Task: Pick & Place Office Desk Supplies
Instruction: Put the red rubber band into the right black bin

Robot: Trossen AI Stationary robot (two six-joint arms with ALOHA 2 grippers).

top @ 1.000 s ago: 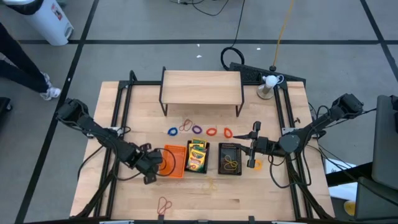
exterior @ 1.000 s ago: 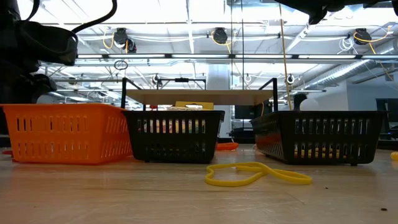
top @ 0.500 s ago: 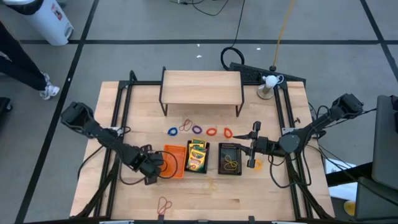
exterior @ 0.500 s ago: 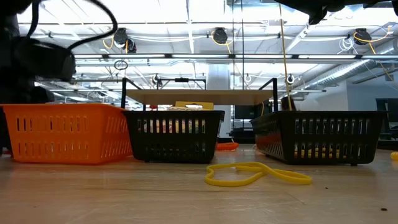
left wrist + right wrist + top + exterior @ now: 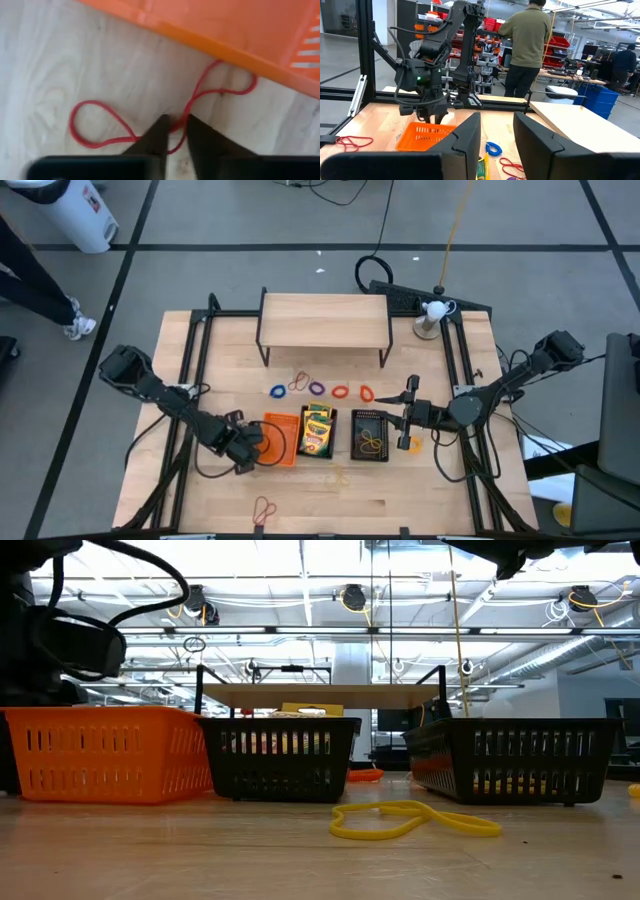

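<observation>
Red rubber band [image 5: 150, 120] lies on the bare wood beside the orange tray [image 5: 279, 439], twisted into a figure-eight; in the left wrist view its long axis runs from lower left to upper right, one loop touching the tray's wall. Left gripper [image 5: 250, 451], lower left of centre in the high view, is down on the table against the tray's left side; its fingers [image 5: 152, 140] are pinched to a narrow gap over the band's crossing, still closing on it. A second ago they stood much wider; the left arm's elbow has also shifted slightly since then.

Three trays sit in a row, long axes running toward the shelf: orange, then a black tray [image 5: 318, 431] holding crayon boxes [image 5: 317, 425] laid lengthwise, then another black tray [image 5: 371, 435] with a yellow band inside.

Loose bands [image 5: 318, 389] form a line across the table above the trays. Another red band [image 5: 264, 509] lies near the bottom edge.

Right gripper [image 5: 406, 418] hovers just right of the right-hand black tray, unmoved, jaws partly apart, holding nothing.
</observation>
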